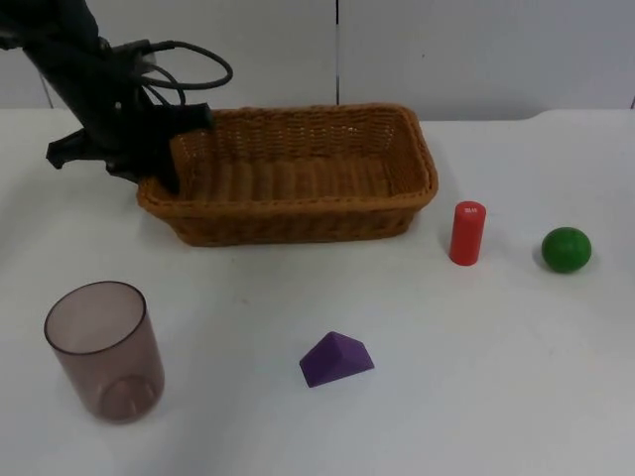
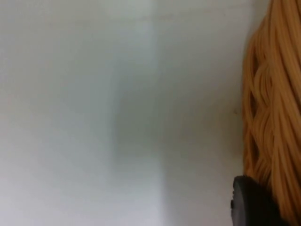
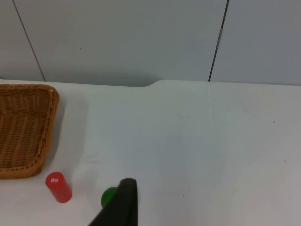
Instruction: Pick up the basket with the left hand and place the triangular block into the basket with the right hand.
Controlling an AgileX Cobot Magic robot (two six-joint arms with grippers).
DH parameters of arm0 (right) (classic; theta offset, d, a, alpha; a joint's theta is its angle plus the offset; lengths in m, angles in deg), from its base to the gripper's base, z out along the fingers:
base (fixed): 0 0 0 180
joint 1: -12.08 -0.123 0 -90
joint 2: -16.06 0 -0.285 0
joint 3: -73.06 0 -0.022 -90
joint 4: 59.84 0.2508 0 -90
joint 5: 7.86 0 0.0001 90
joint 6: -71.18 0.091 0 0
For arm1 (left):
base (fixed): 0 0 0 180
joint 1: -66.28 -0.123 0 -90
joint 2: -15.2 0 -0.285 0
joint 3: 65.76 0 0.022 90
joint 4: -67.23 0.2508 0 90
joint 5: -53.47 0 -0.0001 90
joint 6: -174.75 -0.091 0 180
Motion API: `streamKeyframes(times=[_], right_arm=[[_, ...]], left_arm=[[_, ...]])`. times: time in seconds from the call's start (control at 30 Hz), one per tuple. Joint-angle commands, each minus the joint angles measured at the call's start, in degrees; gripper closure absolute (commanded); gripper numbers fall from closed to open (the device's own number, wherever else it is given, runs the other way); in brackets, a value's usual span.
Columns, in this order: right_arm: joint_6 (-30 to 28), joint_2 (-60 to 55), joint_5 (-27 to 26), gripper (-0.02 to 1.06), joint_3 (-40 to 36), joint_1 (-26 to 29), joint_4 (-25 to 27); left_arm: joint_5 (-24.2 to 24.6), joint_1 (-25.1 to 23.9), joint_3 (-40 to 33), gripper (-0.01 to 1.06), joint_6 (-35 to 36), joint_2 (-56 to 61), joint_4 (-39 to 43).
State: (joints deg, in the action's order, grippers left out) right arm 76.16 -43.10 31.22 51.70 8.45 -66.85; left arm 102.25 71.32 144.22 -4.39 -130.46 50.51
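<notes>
Top camera: fixed, high, looks down and forward across the table [image 1: 516, 397] to the partition wall [image 1: 476, 50]. Left wrist camera: very near the basket [image 2: 275, 103], weave against table. Right wrist camera: farther back, faces the wall over the table. It shares with top view the basket end, red cylinder [image 3: 58, 187] and green ball [image 3: 109, 197].

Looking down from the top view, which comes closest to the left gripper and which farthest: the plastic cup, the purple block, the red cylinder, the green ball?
From the left gripper, at the basket's left end:
1. Plastic cup, near the front on the left.
2. Purple block, front middle.
3. Red cylinder, right of the basket.
4. Green ball, farthest right.
</notes>
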Motion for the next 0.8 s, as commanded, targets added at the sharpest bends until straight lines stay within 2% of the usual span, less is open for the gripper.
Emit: streamKeyframes(times=[0.0, 0.13, 0.27, 0.33, 0.5, 0.63, 0.77], right_arm=[[-0.35, 0.25, -0.83, 0.00, 0.40, -0.21, -0.45], [-0.35, 0.25, -0.72, 0.00, 0.40, -0.21, -0.34], [-0.35, 0.25, -0.72, 0.00, 0.40, -0.21, -0.17], [-0.35, 0.25, -0.72, 0.00, 0.40, -0.21, -0.17], [-0.35, 0.25, -0.38, 0.00, 0.40, -0.21, 1.09], [-0.70, 0.25, 0.19, 0.00, 0.40, -0.21, 1.21], [-4.22, 0.25, 2.26, 0.00, 0.40, -0.21, 1.10]], left_arm=[[3.72, 0.32, -0.42, 1.05, -0.34, 1.86, -0.66], [3.60, 0.32, -4.28, 1.05, -0.47, 7.36, -2.27], [3.49, 0.32, -12.34, 1.05, -0.47, 15.25, -2.29], [2.44, 0.19, -17.39, 1.05, -0.86, 19.62, -2.38], [0.22, 0.19, -24.07, 1.05, -2.08, 27.56, -2.80], [-0.43, 0.19, -27.94, 1.05, -2.08, 34.39, -4.06], [-0.20, 0.19, -29.31, 1.05, 0.93, 39.23, -6.89]])
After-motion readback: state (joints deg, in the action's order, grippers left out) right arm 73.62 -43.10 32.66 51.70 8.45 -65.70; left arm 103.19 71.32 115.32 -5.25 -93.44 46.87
